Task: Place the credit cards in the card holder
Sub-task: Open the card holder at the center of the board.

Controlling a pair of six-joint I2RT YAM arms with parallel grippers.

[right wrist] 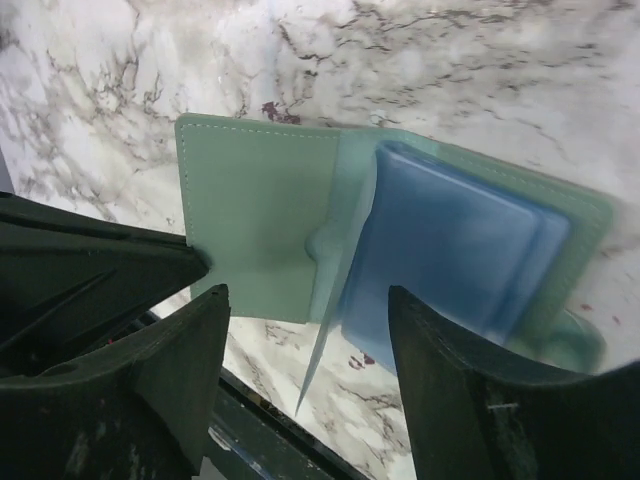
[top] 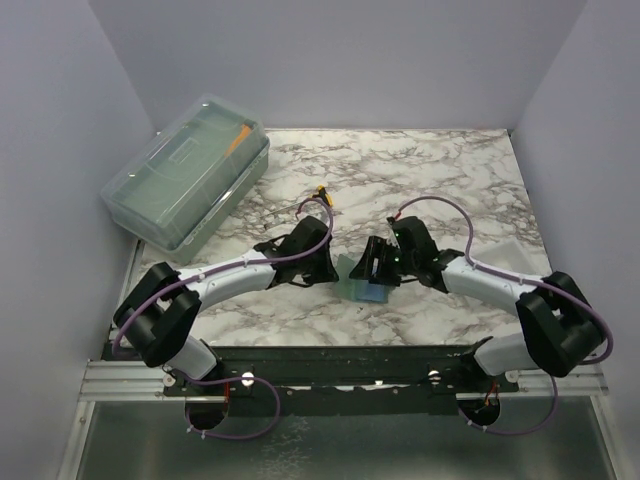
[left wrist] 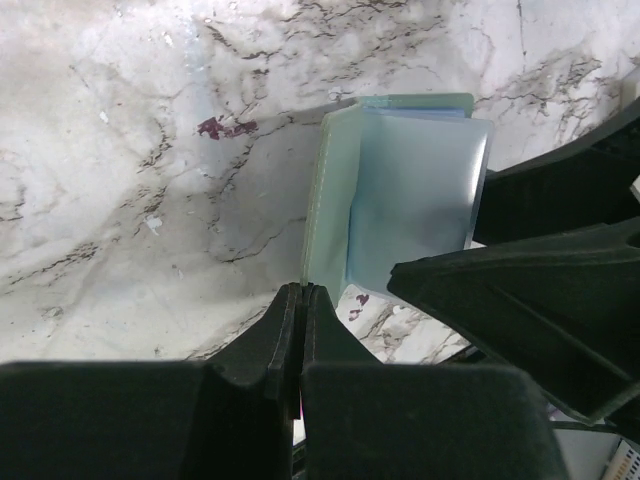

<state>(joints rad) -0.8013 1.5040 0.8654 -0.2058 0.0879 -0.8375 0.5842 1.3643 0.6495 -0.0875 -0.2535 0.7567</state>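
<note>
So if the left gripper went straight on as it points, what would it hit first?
Probably the wallet: the shut left gripper points at its near edge, though depth is unclear.

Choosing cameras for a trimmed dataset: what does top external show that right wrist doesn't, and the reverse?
Top external only: the translucent lidded box at back left and the white tray at far right.
Right wrist only: a loose clear flap standing up.
Both: the sage-green card holder lying open on the marble table, its blue pockets showing, with the right tool open over it.
</note>
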